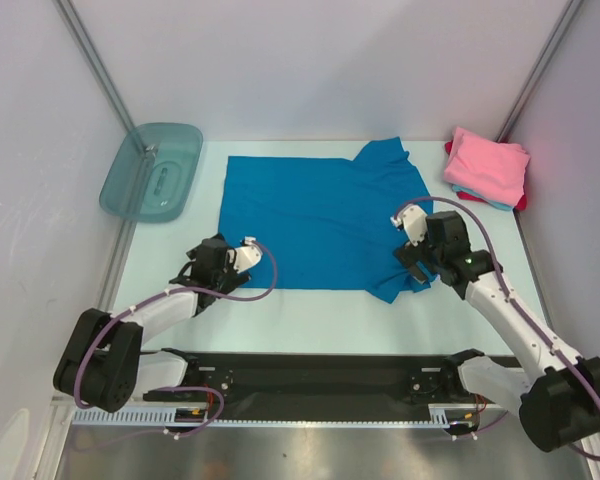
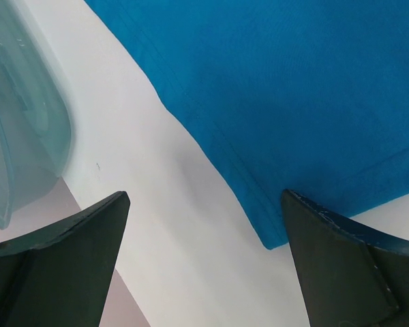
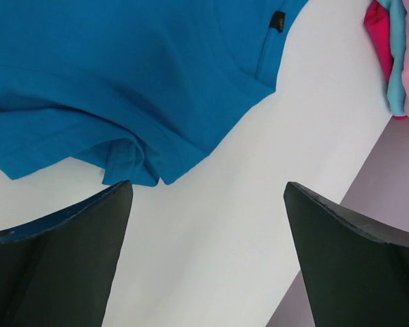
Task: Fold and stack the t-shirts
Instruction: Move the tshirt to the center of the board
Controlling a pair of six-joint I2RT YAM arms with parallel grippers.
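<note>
1. white panel walls (image 1: 330, 60) are closing in the space on the left, back and right, with grey metal posts running up the corners.
2. pale, smooth table (image 1: 310, 310) is lying bare around the cloth, and a black rail is carrying both arm bases along its near edge.
3. bright blue t-shirt (image 1: 315, 215) is lying spread out in the middle of the table, mostly flat, with the sleeve at its near right corner rumpling into a small fold; a small dark tag (image 3: 277, 20) is showing at a seam.
4. folded t-shirts (image 1: 488, 165) are sitting stacked in the far right corner, well apart from the blue one, pink on top with light blue and red edges peeking out beneath.
5. translucent teal tub (image 1: 152, 172) is resting at the far left, tilting against the wall.
6. left gripper (image 2: 205, 193) is hovering just off the shirt's near left corner, jaws spread wide and gripping nothing.
7. right gripper (image 3: 208, 183) is hanging over the rumpled sleeve, jaws likewise gaping wide with nothing between them.
</note>
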